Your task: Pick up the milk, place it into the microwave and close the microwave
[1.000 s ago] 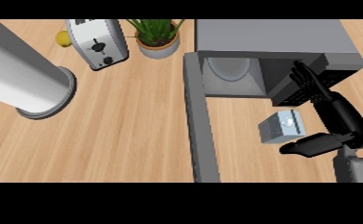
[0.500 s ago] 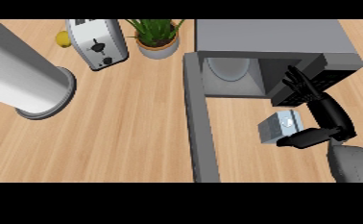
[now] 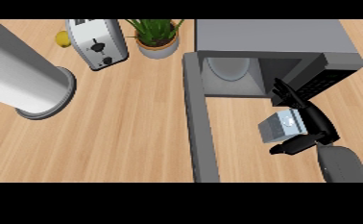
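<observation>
The milk (image 3: 281, 125) stands on the table (image 3: 135, 122) just in front of the open microwave (image 3: 273, 57), right of its door (image 3: 199, 127). The right hand (image 3: 312, 122) cups it from the right, fingers above, thumb below, not clasped around it.

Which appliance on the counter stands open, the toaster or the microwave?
The microwave: its door is swung out, showing the cavity. The toaster has no door.

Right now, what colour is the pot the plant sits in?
The plant pot is light grey, seen best in the head view.
</observation>
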